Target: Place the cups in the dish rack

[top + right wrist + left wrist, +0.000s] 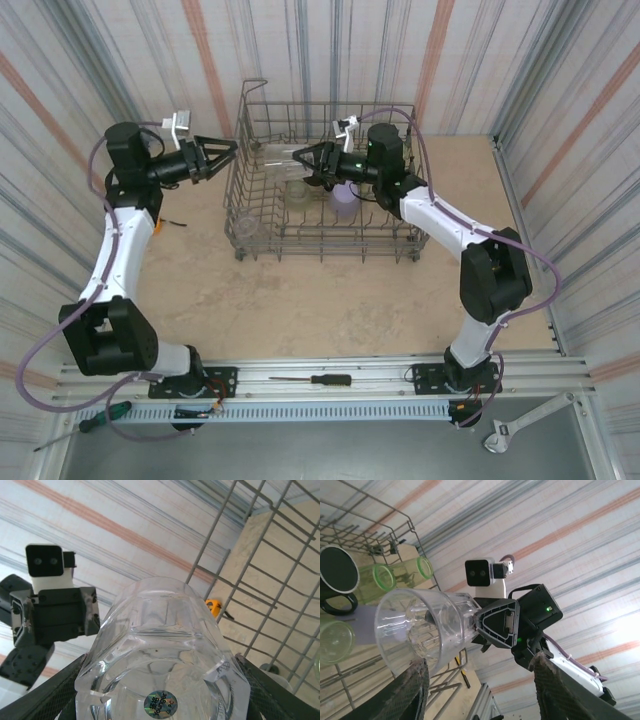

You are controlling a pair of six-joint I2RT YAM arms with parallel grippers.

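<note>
Left gripper [231, 157] hung just outside the dish rack's [330, 246] left wall, jaws spread wide and holding nothing. Just past that wall, above the rack, a clear plastic cup [272, 155] lay sideways, mouth toward that gripper, its base clamped in the right gripper [306, 158]. Placing seemed the step in hand. Next, the right arm would need to tip the cup mouth-down and lower it onto free tines near the lavender cup [343, 197].

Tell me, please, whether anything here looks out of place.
A black screwdriver lies on the near rail, and a green-handled screwdriver at its left end; neither serves the cup loading.
</note>
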